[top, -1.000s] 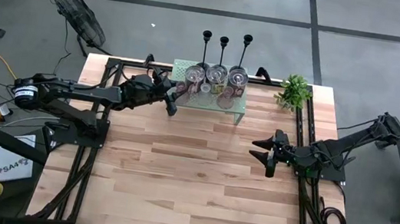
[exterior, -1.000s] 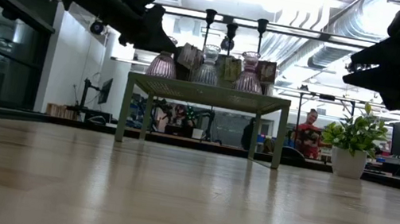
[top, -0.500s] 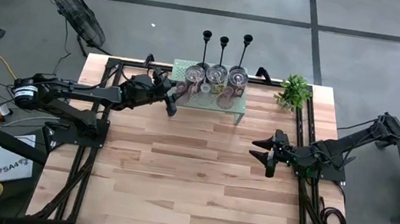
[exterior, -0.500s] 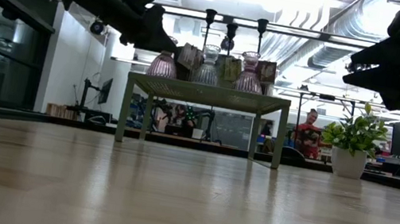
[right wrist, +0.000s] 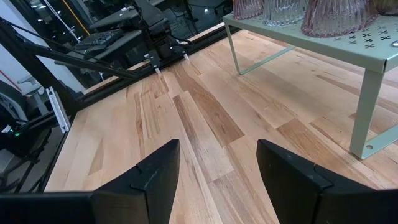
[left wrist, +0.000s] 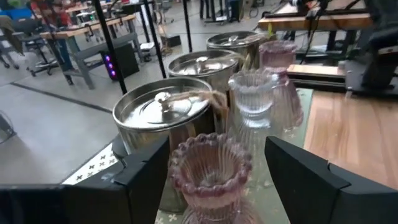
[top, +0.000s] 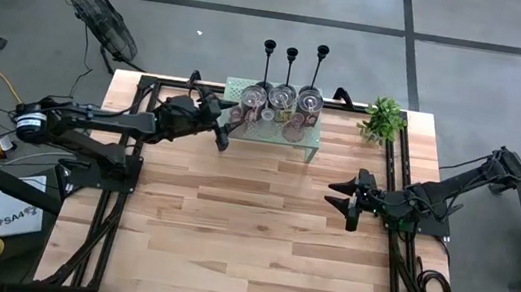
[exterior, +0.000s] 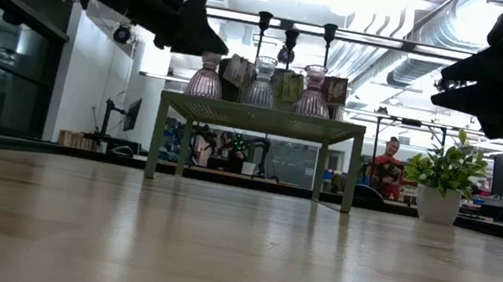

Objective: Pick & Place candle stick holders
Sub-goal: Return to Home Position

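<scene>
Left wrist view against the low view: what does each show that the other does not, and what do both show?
Only the left wrist view: the jars' metal lids with twine, and the open left tool with the nearest pink glass holder between its fingers. Only the low view: the shelf's legs and the plant. Both: glass holders in a row on the green shelf.

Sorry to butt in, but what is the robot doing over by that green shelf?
Nothing is being held. The left gripper hangs open at the left end of the shelf, just short of a pink glass holder standing on it. The right gripper waits open over the table, on the right.
</scene>
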Tool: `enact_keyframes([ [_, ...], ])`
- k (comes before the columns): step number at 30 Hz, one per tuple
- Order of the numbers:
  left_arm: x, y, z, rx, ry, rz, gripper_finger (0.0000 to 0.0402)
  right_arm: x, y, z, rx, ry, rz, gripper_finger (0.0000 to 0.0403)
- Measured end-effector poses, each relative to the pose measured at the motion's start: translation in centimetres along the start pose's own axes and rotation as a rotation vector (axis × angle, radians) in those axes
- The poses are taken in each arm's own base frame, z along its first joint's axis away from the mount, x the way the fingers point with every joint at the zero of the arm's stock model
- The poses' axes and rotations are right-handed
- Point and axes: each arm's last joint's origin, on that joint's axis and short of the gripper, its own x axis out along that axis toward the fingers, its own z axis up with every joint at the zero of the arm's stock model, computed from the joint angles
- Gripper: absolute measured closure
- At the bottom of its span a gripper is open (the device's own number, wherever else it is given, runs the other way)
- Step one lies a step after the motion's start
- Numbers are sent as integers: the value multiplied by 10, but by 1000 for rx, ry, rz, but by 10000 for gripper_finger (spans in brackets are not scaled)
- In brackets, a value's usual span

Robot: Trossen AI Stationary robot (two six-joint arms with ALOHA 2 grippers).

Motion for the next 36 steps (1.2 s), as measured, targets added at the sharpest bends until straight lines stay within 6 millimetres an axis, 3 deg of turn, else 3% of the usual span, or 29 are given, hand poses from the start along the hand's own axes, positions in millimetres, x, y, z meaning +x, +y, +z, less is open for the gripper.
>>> enact_keyframes([
  [7,-13,3,14,-11,-69,-35,142,0,0,0,0,0,0,197],
  [14,-36,4,28,-42,-96,-208,144,0,0,0,0,0,0,197],
  [22,-63,7,24,-58,-17,-276,210,0,0,0,0,0,0,197],
  [33,-103,-3,-34,-241,-134,-331,380,0,0,0,0,0,0,197],
  [36,-116,-11,-48,-269,-139,-330,395,0,0,0,0,0,0,197],
])
